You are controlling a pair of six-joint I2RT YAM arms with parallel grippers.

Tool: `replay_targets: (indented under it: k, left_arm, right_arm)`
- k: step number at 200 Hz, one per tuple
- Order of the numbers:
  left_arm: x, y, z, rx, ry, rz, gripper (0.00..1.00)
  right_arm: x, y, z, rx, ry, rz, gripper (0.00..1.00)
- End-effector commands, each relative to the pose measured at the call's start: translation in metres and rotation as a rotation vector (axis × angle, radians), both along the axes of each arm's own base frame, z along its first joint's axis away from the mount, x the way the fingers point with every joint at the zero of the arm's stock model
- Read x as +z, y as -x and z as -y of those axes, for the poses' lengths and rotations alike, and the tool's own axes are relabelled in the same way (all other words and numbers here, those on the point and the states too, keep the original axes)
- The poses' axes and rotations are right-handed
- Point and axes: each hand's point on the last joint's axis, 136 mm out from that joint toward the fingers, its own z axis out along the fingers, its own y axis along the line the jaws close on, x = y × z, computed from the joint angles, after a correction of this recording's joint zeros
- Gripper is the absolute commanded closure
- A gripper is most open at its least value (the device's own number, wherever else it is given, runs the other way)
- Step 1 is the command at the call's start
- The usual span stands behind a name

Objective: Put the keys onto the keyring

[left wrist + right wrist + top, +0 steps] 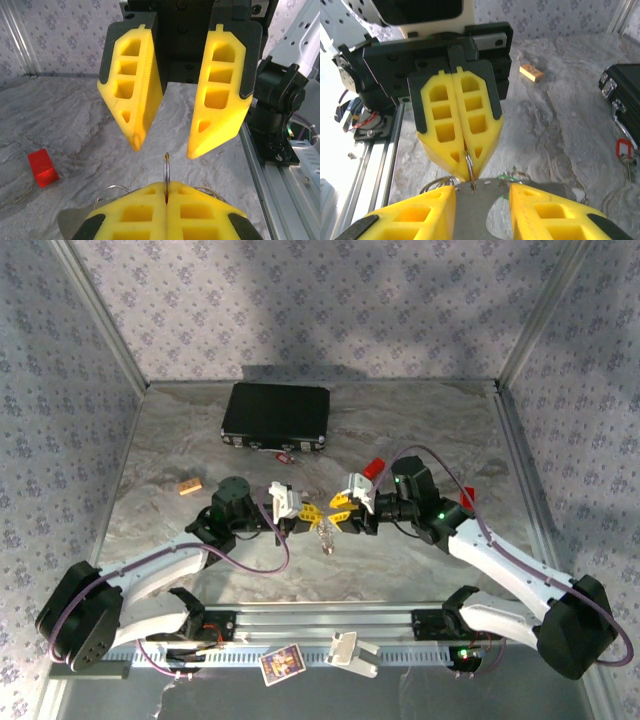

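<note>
My left gripper (166,186) is shut on a thin silver ring (166,171) of the keyring, holding it edge-on above the table. Other wire rings (111,192) and a flat grey piece (481,212) hang from it. Facing it, my right gripper (165,147) is open, its yellow fingertips (136,141) either side of the ring's top and apart from it. In the top view both grippers (300,516) (345,510) meet mid-table with the keyring (326,536) dangling between them. A sliver of green (504,176) shows by a small ring. The red key (623,150) lies beside the black case (622,85).
The black case (276,415) sits at the back of the table with the red key (285,453) at its front edge. A red block (374,467) lies behind the right gripper, and a small wooden block (190,485) lies at the left. Metal rails (330,625) run along the near edge.
</note>
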Motion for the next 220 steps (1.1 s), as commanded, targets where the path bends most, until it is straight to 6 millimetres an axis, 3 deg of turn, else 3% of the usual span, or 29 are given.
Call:
replay_targets:
  k: [1,44,74,101,126,141,220]
  left_arm:
    - [0.021,0.006,0.003,-0.038,0.078,0.044,1.00]
    - [0.026,0.007,0.004,-0.043,0.096,0.044,1.00]
    - [0.027,0.008,0.005,-0.051,0.101,0.048,1.00]
    - [0.028,0.007,0.005,-0.044,0.099,0.046,0.99]
    - [0.020,-0.003,0.003,0.017,0.058,0.028,0.75]
    - [0.016,-0.005,0.002,0.033,0.030,0.023,0.69]
    - [0.000,-0.006,-0.001,0.060,-0.120,0.039,0.65]
  right_arm:
    - [0.007,0.002,-0.005,0.030,-0.049,-0.009,0.69]
    - [0.008,-0.003,-0.010,0.024,-0.059,-0.012,0.77]
    - [0.010,-0.005,-0.011,0.018,-0.064,-0.007,1.00]
    - [0.010,-0.004,-0.010,0.022,-0.060,-0.006,1.00]
    - [0.007,-0.009,-0.008,-0.020,0.001,0.008,1.00]
    - [0.008,-0.008,-0.007,-0.020,0.033,0.010,1.00]
    - [-0.003,0.003,-0.003,0.045,0.236,0.041,1.00]
